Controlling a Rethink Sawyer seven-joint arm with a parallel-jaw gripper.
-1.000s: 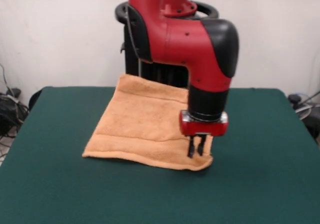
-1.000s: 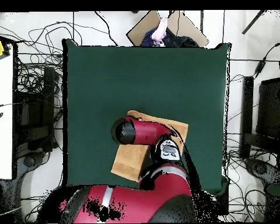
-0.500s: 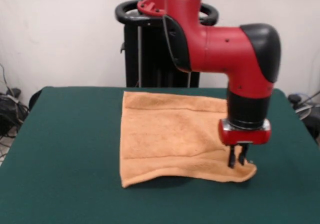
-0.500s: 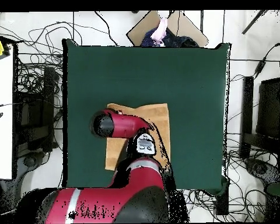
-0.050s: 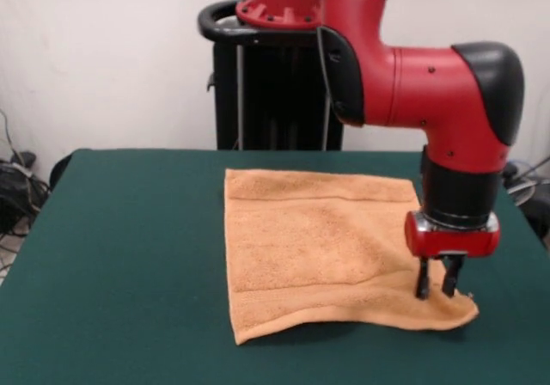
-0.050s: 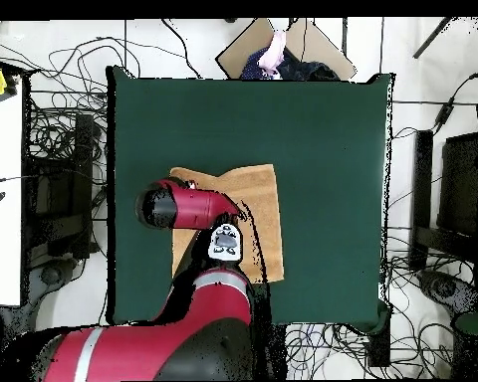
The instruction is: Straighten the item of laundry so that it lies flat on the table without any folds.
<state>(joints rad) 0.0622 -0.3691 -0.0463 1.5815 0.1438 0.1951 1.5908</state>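
The item of laundry (image 5: 318,247), a peach-orange towel, lies spread on the green table (image 5: 112,256) with a border band along its far edge and another near its front edge. Its front edge is slightly raised and wavy, with a shadow under it. My gripper (image 5: 436,287) points straight down at the towel's front right corner, partly open at the cloth there. In the overhead view the towel (image 6: 255,204) shows beside the arm's black-capped wrist (image 6: 155,207), which hides the gripper and the towel's left part.
The black pedestal (image 5: 266,84) stands behind the table's far edge. Cables (image 5: 13,187) lie off the left side. In the overhead view cardboard and a bundle of cloth (image 6: 283,50) sit beyond the table's top edge, with cables all round.
My gripper has moved right and toward the front edge in the front view, dragging the towel's corner with it. The towel has turned and spread out wider and squarer.
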